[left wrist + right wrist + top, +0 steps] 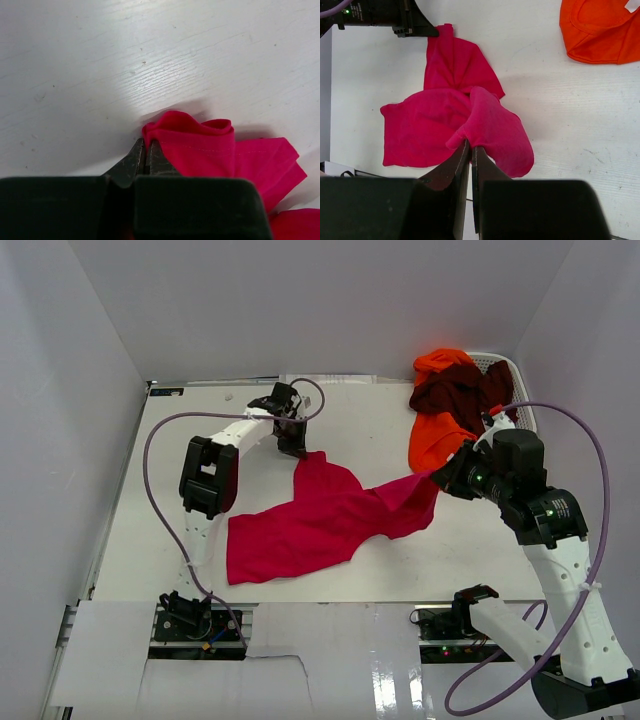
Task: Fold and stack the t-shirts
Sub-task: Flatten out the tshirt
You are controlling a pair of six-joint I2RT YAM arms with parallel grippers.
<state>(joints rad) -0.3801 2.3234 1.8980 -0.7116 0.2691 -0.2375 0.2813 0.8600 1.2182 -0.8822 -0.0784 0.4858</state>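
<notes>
Right gripper (470, 146): nearer than the white mesh laundry basket (503, 368) and slightly to its left; fingers nipped nearly together on a fold of the crimson-red t-shirt (320, 520), which it holds up off the table.
Crimson-red t-shirt: nearer than the basket and well to its left, one half flat and rumpled on the table (200, 430), the other drawn into a raised ridge between the two grippers.
Left gripper (146, 145): far to the left of the basket and a little nearer than it; fingertips pressed together at a bunched hem (the pinch itself sits right at the tips, so the hold looks thin).
Step in hand: judged to be spreading the first tee, both arms having an edge, before any fold is made.
Next move: probably calls for opening the left gripper and closing it again for a new hold before laying the cloth flat; the slack middle must smooth out before the fold.
Orange t-shirt (435, 440): spilling from the basket's left side onto the table, unfolded.
Dark maroon t-shirt (460, 390): heaped over the orange one at the basket's rim, unfolded.
Progress: nothing folded or stacked yet.
Surface: white painted board with faint grain and small scuffs.
Room: plain white walls (300, 300) rise behind and beside the basket.
</notes>
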